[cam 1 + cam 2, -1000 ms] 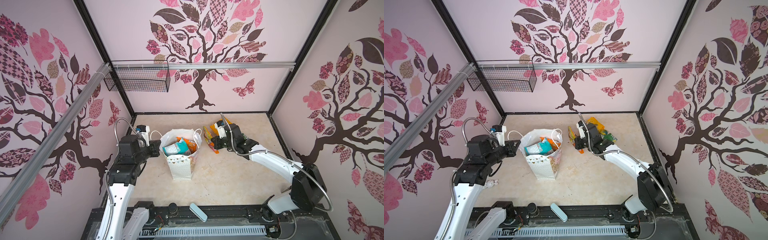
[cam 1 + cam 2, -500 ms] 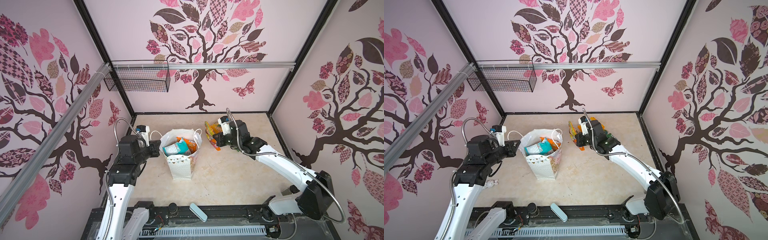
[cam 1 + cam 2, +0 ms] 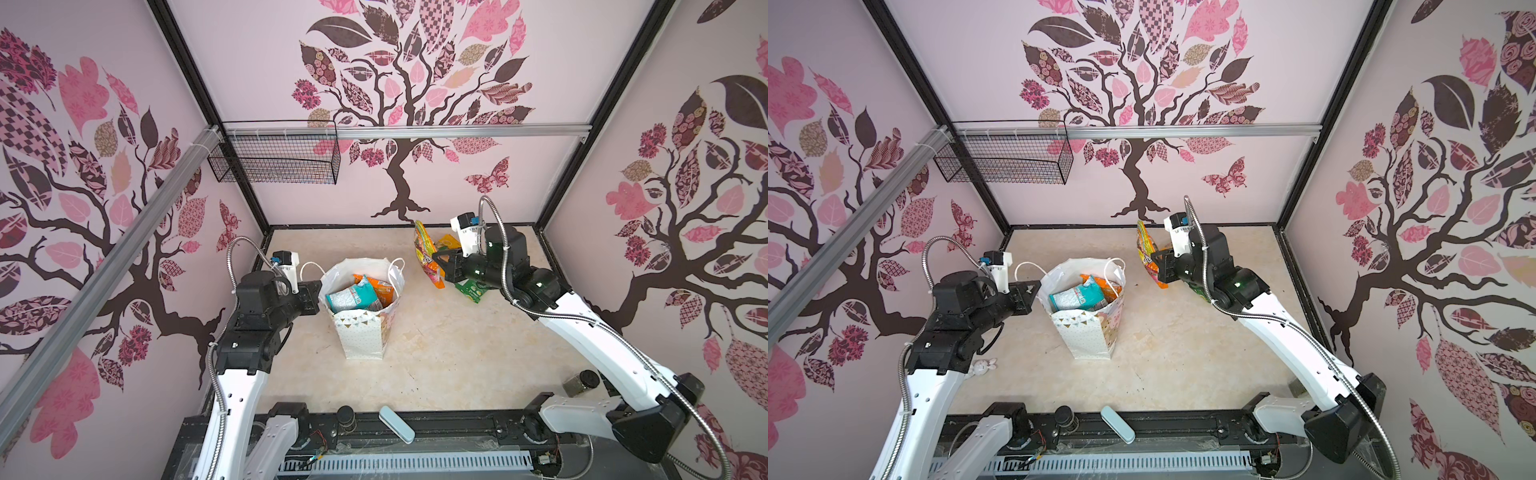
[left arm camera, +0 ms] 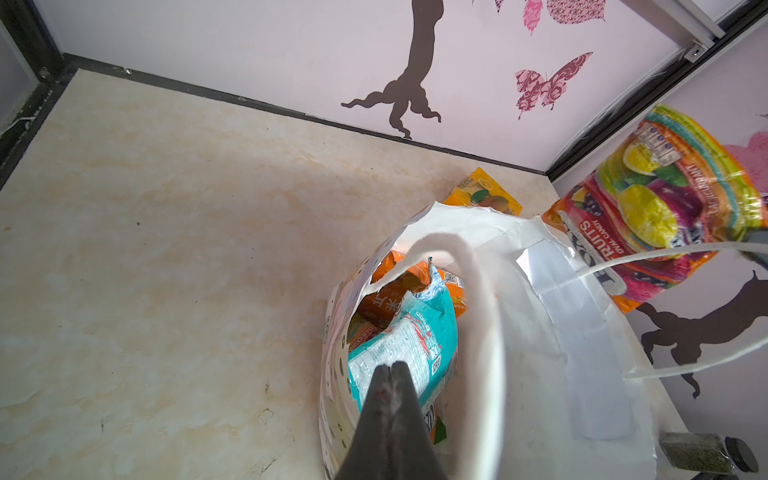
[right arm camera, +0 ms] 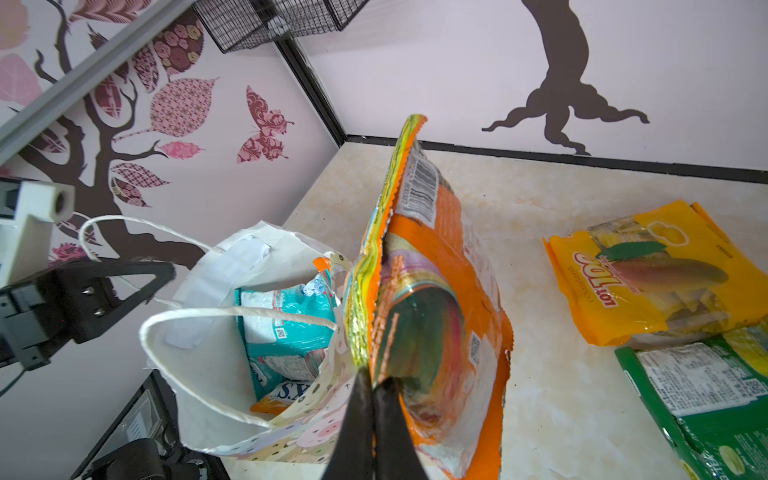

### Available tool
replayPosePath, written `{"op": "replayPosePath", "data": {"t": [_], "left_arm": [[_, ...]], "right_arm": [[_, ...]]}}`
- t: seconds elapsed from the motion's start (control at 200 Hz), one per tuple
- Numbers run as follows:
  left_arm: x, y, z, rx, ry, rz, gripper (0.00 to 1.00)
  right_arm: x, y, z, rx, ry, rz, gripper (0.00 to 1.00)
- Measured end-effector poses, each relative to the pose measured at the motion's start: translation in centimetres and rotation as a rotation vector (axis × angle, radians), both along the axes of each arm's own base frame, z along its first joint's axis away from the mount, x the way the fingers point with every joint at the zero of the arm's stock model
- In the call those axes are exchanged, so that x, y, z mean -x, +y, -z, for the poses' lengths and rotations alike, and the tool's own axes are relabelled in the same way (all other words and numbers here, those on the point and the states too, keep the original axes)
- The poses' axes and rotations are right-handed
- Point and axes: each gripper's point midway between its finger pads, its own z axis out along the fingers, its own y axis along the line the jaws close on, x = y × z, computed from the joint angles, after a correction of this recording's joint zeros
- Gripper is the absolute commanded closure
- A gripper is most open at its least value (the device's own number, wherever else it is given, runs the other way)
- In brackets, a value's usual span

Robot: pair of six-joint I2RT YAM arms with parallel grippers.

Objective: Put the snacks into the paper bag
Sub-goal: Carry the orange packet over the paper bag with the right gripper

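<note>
Views from the top show a tall white dotted paper gift bag [image 3: 360,336] standing open, and the right gripper [image 3: 435,258] clamped on a glossy multicolour candy packet [image 3: 424,249], upright just beside it, set for an edge-first drop. Left wrist: the left gripper [image 4: 390,370], pinched closed at the bag's rim, seemingly steadies it. Right wrist: a yellow packet [image 5: 648,270] and a green packet [image 5: 706,386] lie on the beige table [image 5: 561,395].
</note>
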Motion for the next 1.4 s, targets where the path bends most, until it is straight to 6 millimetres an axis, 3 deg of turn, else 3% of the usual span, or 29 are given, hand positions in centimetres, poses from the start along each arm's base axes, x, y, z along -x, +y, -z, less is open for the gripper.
{"op": "replayPosePath", "data": {"t": [0.195,0.355,0.58,0.73,0.9,1.19,1.4], "left_arm": [[0.1,0.0,0.1,0.0,0.001,0.001,0.98],[0.1,0.0,0.0,0.0,-0.001,0.001,0.98],[0.1,0.0,0.1,0.001,-0.001,0.003,0.98],[0.1,0.0,0.1,0.001,-0.001,0.003,0.98],[0.1,0.0,0.1,0.001,-0.001,0.002,0.99],[0.1,0.0,0.1,0.001,-0.001,0.002,0.99],[0.1,0.0,0.1,0.001,0.0,0.003,0.99]], "right_arm": [[1.3,0.3,-2.6,-0.033,-0.01,-0.045,1.0],[3.5,1.7,-5.5,-0.05,-0.05,-0.1,1.0],[7.5,3.3,-12.5,-0.124,-0.172,-0.201,1.0],[8.7,4.5,-15.1,-0.144,-0.227,-0.235,1.0],[9.8,7.6,-15.6,-0.115,-0.254,-0.275,1.0],[11.4,13.0,-14.9,-0.07,-0.25,-0.367,1.0],[10.1,15.8,-11.9,0.002,-0.227,-0.348,1.0]]}}
